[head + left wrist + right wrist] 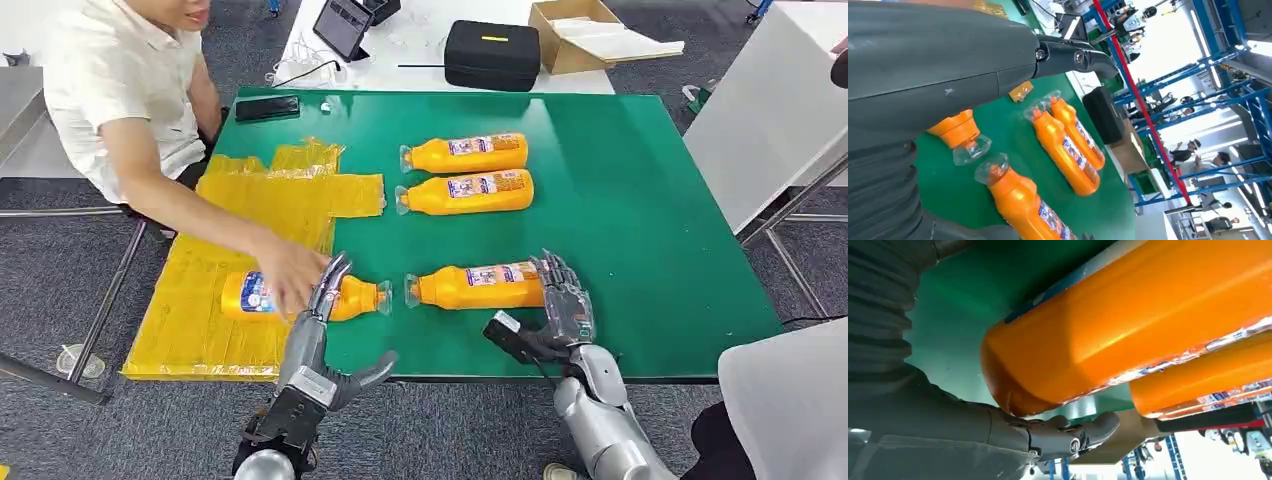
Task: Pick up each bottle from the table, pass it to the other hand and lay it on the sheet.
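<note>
Four orange bottles with clear caps lie on the green table point(650, 200). Two are side by side at the back point(465, 153) point(465, 192). The near bottle point(475, 286) lies in front, and my right hand point(555, 310) is at its base end, fingers behind it and thumb point(1073, 437) spread in front, not closed on it. The right wrist view has that bottle's base point(1128, 325) close up. A fourth bottle point(355, 297) lies on the yellow sheet point(260, 200) under a person's hand point(290, 272). My left hand point(315, 340) reaches over its neck point(960, 137) with straight fingers, holding nothing.
A person point(120, 90) sits at the table's left side, arm stretched over the sheet. A black phone point(267, 107) lies at the back left edge. Behind stand a black case point(491, 55), a cardboard box point(580, 35) and a tablet point(343, 25). A white table point(770, 110) is to the right.
</note>
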{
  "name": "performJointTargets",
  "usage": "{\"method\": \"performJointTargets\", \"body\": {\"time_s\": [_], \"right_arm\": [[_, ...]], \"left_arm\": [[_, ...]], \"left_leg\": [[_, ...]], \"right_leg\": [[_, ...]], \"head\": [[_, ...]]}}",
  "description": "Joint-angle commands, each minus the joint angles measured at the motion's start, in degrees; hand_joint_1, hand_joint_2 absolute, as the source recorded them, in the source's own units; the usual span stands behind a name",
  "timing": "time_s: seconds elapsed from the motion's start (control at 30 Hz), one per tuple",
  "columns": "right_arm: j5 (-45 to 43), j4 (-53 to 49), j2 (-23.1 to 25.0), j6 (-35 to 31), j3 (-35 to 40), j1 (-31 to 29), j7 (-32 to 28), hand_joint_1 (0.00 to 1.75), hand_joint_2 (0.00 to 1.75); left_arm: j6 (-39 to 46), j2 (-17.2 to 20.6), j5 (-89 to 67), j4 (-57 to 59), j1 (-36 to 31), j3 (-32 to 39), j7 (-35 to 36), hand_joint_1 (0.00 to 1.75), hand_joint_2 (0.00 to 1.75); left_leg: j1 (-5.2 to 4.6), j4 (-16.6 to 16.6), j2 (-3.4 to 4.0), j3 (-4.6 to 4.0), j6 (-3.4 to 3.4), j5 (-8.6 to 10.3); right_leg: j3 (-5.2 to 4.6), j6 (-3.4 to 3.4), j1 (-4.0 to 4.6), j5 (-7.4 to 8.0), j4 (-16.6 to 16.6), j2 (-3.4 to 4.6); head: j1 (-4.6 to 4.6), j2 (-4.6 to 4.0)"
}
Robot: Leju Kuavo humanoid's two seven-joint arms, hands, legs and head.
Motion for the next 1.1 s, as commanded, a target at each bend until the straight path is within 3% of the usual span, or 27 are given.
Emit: {"method": "performJointTargets", "body": {"time_s": [0.03,0.27,0.57,0.7,0.8,0.93,0.97,1.0,1.03,1.1], "right_arm": [[0.9,8.3,-3.0,-0.2,6.2,-3.6,2.1,0.00,1.75],[7.0,5.9,-3.8,-4.1,12.7,-4.9,6.7,0.00,1.75],[9.4,3.0,-3.9,-4.9,15.3,-4.2,8.9,0.00,1.75],[5.8,5.7,-3.9,0.0,13.9,-4.9,9.0,0.00,1.75],[3.7,11.5,-4.9,8.3,13.2,-7.0,10.7,0.00,1.75],[3.6,11.8,-5.0,8.2,13.2,-7.2,10.3,0.00,1.75],[2.9,13.1,-4.8,11.1,12.7,-7.8,11.1,0.00,1.75],[1.9,14.6,-5.2,15.5,12.3,-8.5,12.3,1.38,1.75],[1.7,15.6,-5.4,16.6,12.0,-8.8,13.5,1.69,1.75],[1.3,17.4,-5.9,19.1,11.5,-9.4,14.6,1.73,1.75]], "left_arm": [[-0.4,0.6,0.7,1.3,-1.4,-1.9,0.4,0.00,1.75],[-0.6,0.1,1.1,0.6,-1.5,-2.0,0.4,0.00,1.75],[-0.7,-0.1,1.2,1.3,-1.5,-2.2,0.4,0.00,1.75],[-1.6,0.1,1.8,1.6,-1.6,-2.5,0.6,0.00,1.75],[-1.7,0.1,1.9,2.2,-2.2,-2.7,0.6,0.00,1.75],[-1.8,0.1,2.0,2.2,-2.2,-2.7,0.6,0.00,1.75],[-1.8,0.1,2.0,2.3,-2.3,-2.7,0.7,0.00,1.75],[-1.8,0.1,2.2,2.7,-2.7,-2.9,0.7,0.00,1.75],[-1.8,0.0,2.4,3.0,-3.0,-3.0,0.7,0.00,1.75],[-1.8,-0.1,2.8,3.8,-3.6,-3.2,0.5,0.00,1.75]], "left_leg": [[-0.02,0.0,-0.04,0.18,0.07,0.01],[-0.03,0.0,0.03,0.18,0.16,0.09],[-0.03,0.0,0.02,0.17,0.13,0.10],[-0.03,0.0,-0.01,0.16,0.12,0.11],[-0.03,0.0,-0.02,0.22,0.15,0.11],[-0.02,-0.1,-0.06,0.35,0.16,0.13],[-0.02,-0.1,0.00,0.38,0.14,0.15],[-0.02,-0.1,-0.03,0.39,0.16,0.17],[-0.02,-0.1,0.04,0.37,0.14,0.16],[-0.04,-0.1,0.00,0.35,0.16,0.20]], "right_leg": [[0.22,-0.08,0.01,-0.01,0.0,-0.12],[0.20,-0.04,0.01,0.06,0.0,-0.06],[0.18,-0.02,0.00,0.06,0.0,-0.05],[0.18,-0.01,0.00,0.06,0.0,-0.07],[0.25,-0.03,0.00,0.06,0.0,-0.11],[0.35,-0.04,0.02,0.09,-0.1,-0.17],[0.33,-0.09,0.01,0.15,-0.1,-0.15],[0.37,-0.12,0.02,0.16,-0.1,-0.24],[0.31,-0.10,0.01,0.16,-0.1,-0.17],[0.31,-0.10,0.00,0.19,-0.1,-0.20]], "head": [[0.00,0.02],[-0.02,0.00],[0.00,0.00],[0.00,0.00],[-0.02,0.00],[-0.02,0.02],[0.00,0.00],[-0.02,0.00],[0.00,0.00],[0.00,0.00]]}}
